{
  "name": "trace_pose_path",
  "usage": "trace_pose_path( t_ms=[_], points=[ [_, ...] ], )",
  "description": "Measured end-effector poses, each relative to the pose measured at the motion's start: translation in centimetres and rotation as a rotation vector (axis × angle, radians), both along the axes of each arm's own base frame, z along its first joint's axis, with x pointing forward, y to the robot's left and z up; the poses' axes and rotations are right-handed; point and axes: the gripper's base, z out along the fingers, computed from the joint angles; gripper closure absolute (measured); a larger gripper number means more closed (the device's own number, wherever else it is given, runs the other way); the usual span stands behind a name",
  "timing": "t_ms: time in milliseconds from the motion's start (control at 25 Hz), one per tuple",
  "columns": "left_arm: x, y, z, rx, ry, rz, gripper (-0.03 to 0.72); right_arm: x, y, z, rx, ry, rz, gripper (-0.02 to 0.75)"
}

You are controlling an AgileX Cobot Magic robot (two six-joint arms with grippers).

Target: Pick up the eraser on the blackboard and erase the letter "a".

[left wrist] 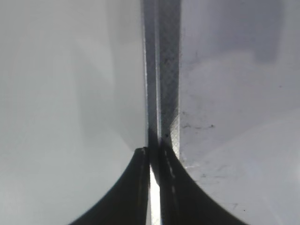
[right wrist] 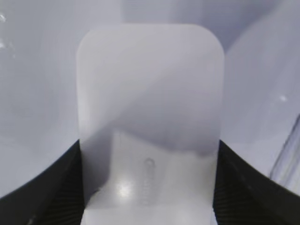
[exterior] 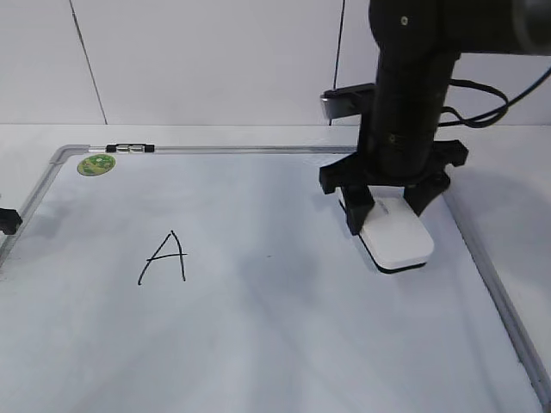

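The exterior view looks down at a slant from in front of the blackboard (exterior: pixel 258 344), facing the far wall, and takes in most of the board with its far and right frame edges. The left wrist view sits very close over the board's frame, looking along it past the left gripper (left wrist: pixel 154 154), so the frame runs straight up the picture. The right wrist view looks down from very near onto the eraser (right wrist: pixel 149 122), between the right gripper (right wrist: pixel 149 187) fingers. It shares the eraser (exterior: pixel 394 234) and right gripper (exterior: pixel 387 206) with the exterior view.
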Motion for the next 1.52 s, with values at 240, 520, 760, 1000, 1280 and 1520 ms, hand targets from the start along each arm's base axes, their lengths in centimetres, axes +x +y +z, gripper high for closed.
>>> trace_pose_path(
  t_ms=[240, 520, 760, 1000, 1280, 1520],
  points=[
    [0.0, 0.0, 0.0, 0.0, 0.0, 0.0, 0.671, -1.2, -3.7, -1.4, -0.032, 0.078, -0.077, 0.223],
    [0.0, 0.0, 0.0, 0.0, 0.0, 0.0, 0.671, -0.9, -7.2, -2.5, -0.028, 0.082, -0.153, 0.223],
    [0.0, 0.0, 0.0, 0.0, 0.002, 0.0, 0.671, -0.2, -8.3, -2.9, -0.002, 0.026, -0.18, 0.223],
    [0.0, 0.0, 0.0, 0.0, 0.002, 0.0, 0.671, 0.5, -9.2, -3.3, -0.002, -0.013, -0.192, 0.223],
    [0.0, 0.0, 0.0, 0.0, 0.002, 0.001, 0.671, 1.1, -10.0, -4.8, -0.011, 0.011, -0.217, 0.223],
    [0.0, 0.0, 0.0, 0.0, 0.002, 0.001, 0.671, 1.4, -10.2, -5.2, -0.029, -0.001, -0.205, 0.223]
  ],
)
